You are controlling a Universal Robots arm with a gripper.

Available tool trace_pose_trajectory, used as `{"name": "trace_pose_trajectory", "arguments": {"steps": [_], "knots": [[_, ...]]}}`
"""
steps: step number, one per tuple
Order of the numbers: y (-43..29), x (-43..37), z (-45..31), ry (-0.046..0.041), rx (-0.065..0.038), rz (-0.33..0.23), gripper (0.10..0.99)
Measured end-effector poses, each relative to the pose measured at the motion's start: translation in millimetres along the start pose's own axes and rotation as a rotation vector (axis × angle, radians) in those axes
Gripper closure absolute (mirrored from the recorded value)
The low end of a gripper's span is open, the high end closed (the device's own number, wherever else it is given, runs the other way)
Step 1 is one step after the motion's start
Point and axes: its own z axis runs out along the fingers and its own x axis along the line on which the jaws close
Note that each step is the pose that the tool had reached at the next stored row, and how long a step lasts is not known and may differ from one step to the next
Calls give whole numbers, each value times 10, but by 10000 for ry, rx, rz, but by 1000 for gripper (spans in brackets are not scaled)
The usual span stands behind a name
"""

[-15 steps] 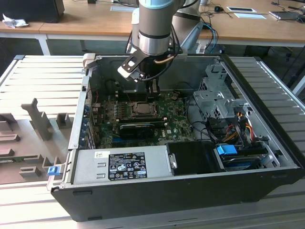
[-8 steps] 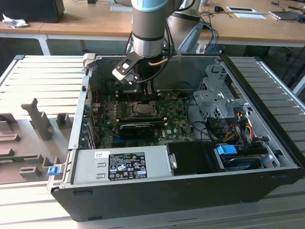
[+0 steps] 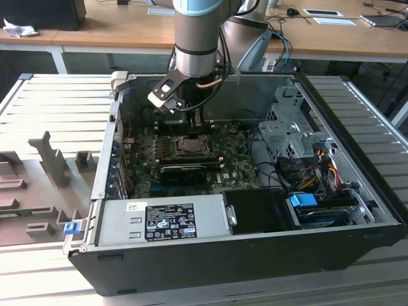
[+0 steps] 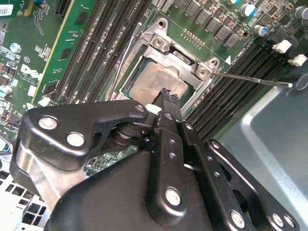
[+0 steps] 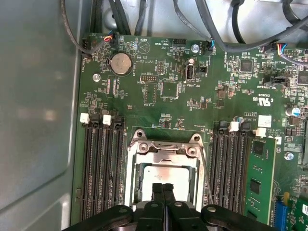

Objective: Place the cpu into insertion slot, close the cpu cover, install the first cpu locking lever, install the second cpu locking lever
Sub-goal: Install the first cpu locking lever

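Closest to the lens in the second wrist view is the black linkage of the gripper (image 4: 167, 97). Its jaws are pressed together with nothing between them, and the joined tips sit just over one edge of the cpu (image 5: 166, 174). The cpu lies flat in the insertion slot (image 4: 127, 89), its pale face showing through the cut-out of the one cpu cover (image 5: 163, 148), which lies down around it.

The second wrist view shows one thin lever rod (image 4: 255, 79) running from a corner of the cover out across the memory slots (image 5: 103, 168) toward the grey wall of the case (image 3: 255, 255). In the first wrist view one thin wire (image 5: 206, 171) runs along a side of the cover — whether either is latched I cannot tell. That view also shows one coin cell (image 5: 120, 63) near the cabled edge of the motherboard (image 5: 168, 96), four white slot clips (image 5: 84, 118), and two banks of memory slots flanking the socket.

The exterior view shows the arm (image 3: 194, 38) reaching down into the open case on the ribbed desk (image 3: 51, 108). One green memory module lies between the slot and the one power supply (image 3: 162, 220) at the case's front edge.
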Motion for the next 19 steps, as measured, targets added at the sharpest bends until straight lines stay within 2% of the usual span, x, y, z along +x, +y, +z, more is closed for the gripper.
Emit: {"name": "trace_pose_trajectory", "arguments": {"steps": [5,19], "knots": [[0,0,-17,-1,1,0,980],[3,2,-233,-1,1,0,980]]}}
